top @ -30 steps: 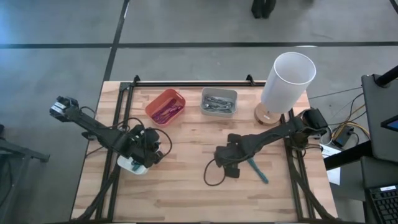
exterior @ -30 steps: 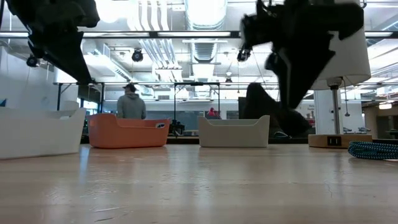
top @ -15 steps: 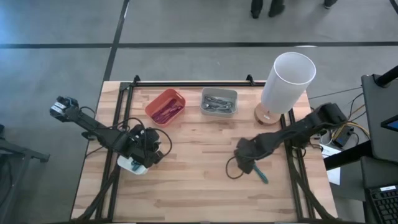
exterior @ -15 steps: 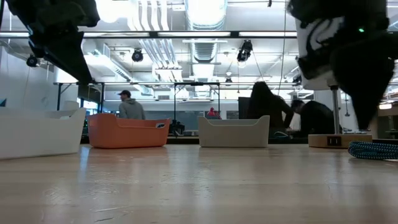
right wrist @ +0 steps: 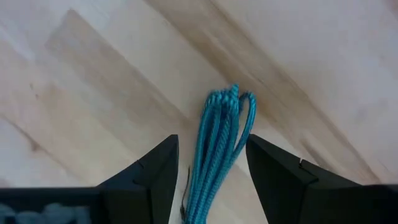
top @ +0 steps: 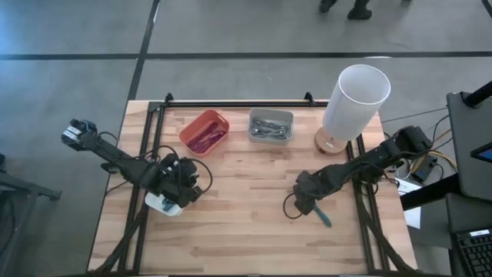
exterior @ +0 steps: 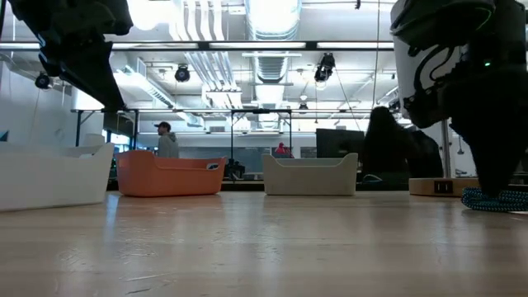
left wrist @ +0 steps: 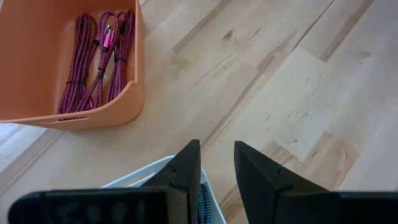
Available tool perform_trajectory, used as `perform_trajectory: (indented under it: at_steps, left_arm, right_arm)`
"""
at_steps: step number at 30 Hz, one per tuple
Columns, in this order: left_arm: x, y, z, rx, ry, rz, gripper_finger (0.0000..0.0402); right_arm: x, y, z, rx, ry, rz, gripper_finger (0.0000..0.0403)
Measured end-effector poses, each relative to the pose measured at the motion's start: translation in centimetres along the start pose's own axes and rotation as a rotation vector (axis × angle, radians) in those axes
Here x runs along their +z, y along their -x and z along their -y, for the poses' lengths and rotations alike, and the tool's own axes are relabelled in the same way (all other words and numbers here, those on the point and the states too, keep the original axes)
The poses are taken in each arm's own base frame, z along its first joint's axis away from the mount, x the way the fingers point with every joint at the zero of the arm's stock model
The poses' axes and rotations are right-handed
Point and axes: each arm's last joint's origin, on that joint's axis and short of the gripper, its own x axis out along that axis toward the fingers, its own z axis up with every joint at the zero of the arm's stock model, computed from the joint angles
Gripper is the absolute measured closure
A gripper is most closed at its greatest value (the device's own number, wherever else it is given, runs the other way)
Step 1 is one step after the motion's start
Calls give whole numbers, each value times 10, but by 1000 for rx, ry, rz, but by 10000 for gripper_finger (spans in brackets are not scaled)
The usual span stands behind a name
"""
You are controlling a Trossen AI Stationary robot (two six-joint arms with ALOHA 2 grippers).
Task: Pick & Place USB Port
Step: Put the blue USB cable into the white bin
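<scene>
**A:** Where is your cable? I can hardly find it from above.

**B:** The coiled teal braided USB cable (right wrist: 219,146) lies flat on the light wooden tabletop (top: 238,223), right of the middle. From overhead you see only its far end (top: 321,216) sticking out; the right gripper (top: 304,206) covers the rest. The wrist camera gives you the looped end plainly, lying between the two dark fingers (right wrist: 152,171).

**A:** Has the claw got it?

**B:** No. The right jaws stand wide apart, one finger on each side of the bundle, with bare wood showing between finger and cable. In the low view the arm hides only part of the coil; you catch most of it (exterior: 495,199) at the frame's edge.

**A:** And your left arm?

**B:** The left gripper (left wrist: 216,163) hangs over a white plastic bin (top: 163,204) near the table's left edge. Its fingers are partly parted, nothing between them. A bit of blue braid shows inside the bin, mostly cut off by the fingers.

**A:** Anything else?

**B:** An orange plastic bin (top: 204,131) of pink cables (left wrist: 93,68), a grey bin (top: 270,125) whose contents you can't make out, and a tall white cylindrical lampshade (top: 353,100) on a wooden base, all along the back.
</scene>
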Motion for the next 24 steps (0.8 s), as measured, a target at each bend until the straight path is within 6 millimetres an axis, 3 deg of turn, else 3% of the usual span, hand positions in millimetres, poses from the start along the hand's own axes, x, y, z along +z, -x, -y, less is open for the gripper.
perform_trajectory:
  at_steps: [9,17,24]
  left_arm:
    - [0,0,0,-3,6,1,309]
    - [1,0,1,-4,11,10,309]
    - [2,0,0,21,6,59,309]
  right_arm:
    - [3,-14,-3,-51,4,30,234]
    - [6,-17,-8,-71,2,17,305]
    - [13,-2,-25,13,35,56,359]
